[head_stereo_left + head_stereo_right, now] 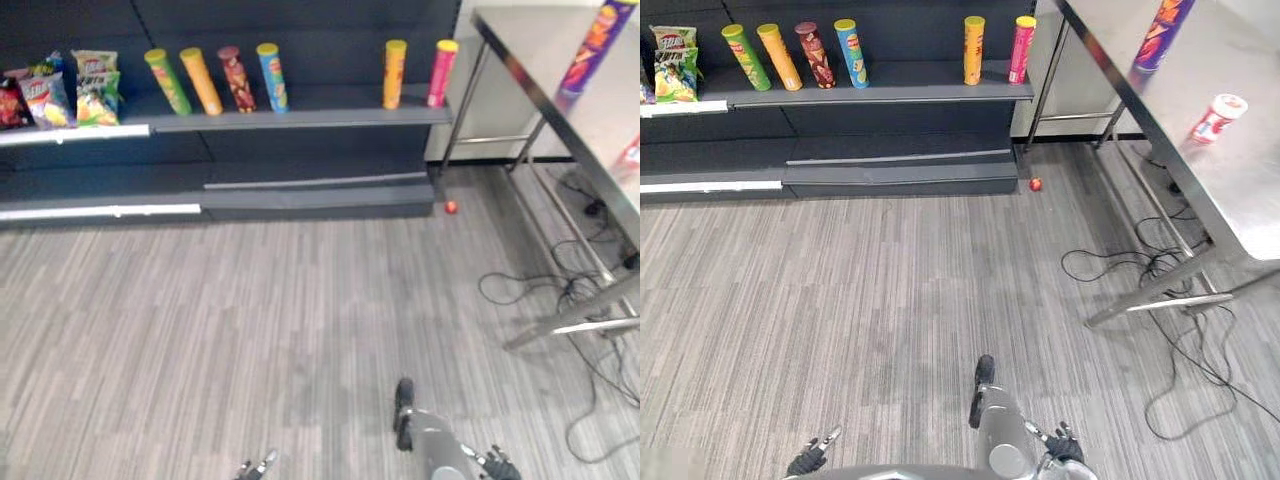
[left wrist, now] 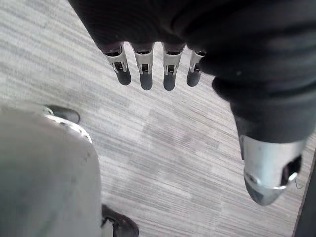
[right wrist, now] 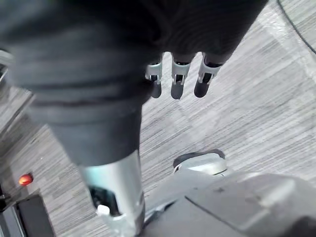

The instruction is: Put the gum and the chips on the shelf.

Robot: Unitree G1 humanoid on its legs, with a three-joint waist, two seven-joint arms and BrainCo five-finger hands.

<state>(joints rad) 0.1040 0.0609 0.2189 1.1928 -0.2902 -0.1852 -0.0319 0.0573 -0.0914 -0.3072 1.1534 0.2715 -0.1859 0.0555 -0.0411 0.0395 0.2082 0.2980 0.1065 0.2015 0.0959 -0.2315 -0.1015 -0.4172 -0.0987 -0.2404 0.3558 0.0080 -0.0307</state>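
The shelf (image 1: 880, 100) is sitting at your twelve o'clock, across the floor (image 1: 890, 300). The counter (image 1: 1250, 190) is running along at two o'clock, carrying both targets. The purple chips tube (image 1: 1162, 30) is standing upright at its far end. The gum tub (image 1: 1217, 118) is standing upright nearer you. Your right hand (image 3: 177, 74) is hanging nearer to them than your left hand (image 2: 144, 61). Both sets of fingers (image 2: 169, 69) are hanging straight, holding nothing, well apart from either item.
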